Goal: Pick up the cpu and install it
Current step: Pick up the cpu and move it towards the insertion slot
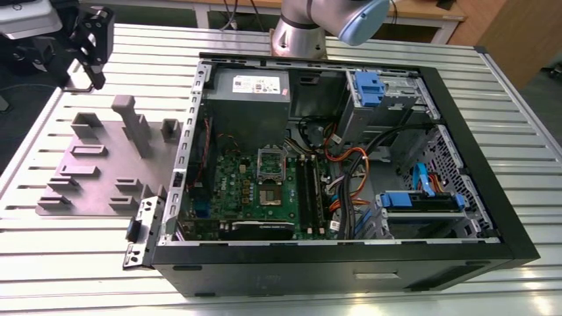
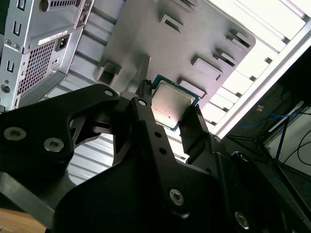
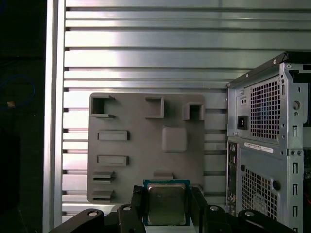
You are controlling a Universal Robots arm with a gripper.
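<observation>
— While the gripper (image 1: 91, 41) hangs at about ten o'clock on the exterior view's clock face, what is it carrying?

— It is carrying the cpu (image 3: 166, 204). In the first wrist view the two black fingers (image 3: 138, 201) are clamped on opposite edges of the chip. Its silvery lid faces the camera and a green rim shows around it. The chip hangs clear above the grey fixture plate (image 1: 97, 178) on the slatted table (image 1: 52, 263) and touches neither.

— Which way does the board lie from there?

— Toward four o'clock from the gripper, and well apart from it. The green motherboard (image 1: 255, 191) sits inside the open computer case (image 1: 333, 260). The socket area (image 1: 268, 195) is near the board's middle, and a hinged silver frame (image 1: 270, 160) stands just at its twelve o'clock. The chip is square, so it has no long axis. I judge that what matters is how its corners are turned relative to the socket.

— Is there any writing to read?

— There are labels, but none I can make out. A white label (image 1: 257, 84) sits on the grey power supply (image 1: 250, 108), at twelve o'clock from the board, and its print is too small to tell. The faint marks on the chip's lid are the same. A pale label strip (image 3: 257, 147) crosses the case's rear panel in the first wrist view. Blue drive brackets (image 1: 422, 199) sit at three o'clock from the board.
</observation>
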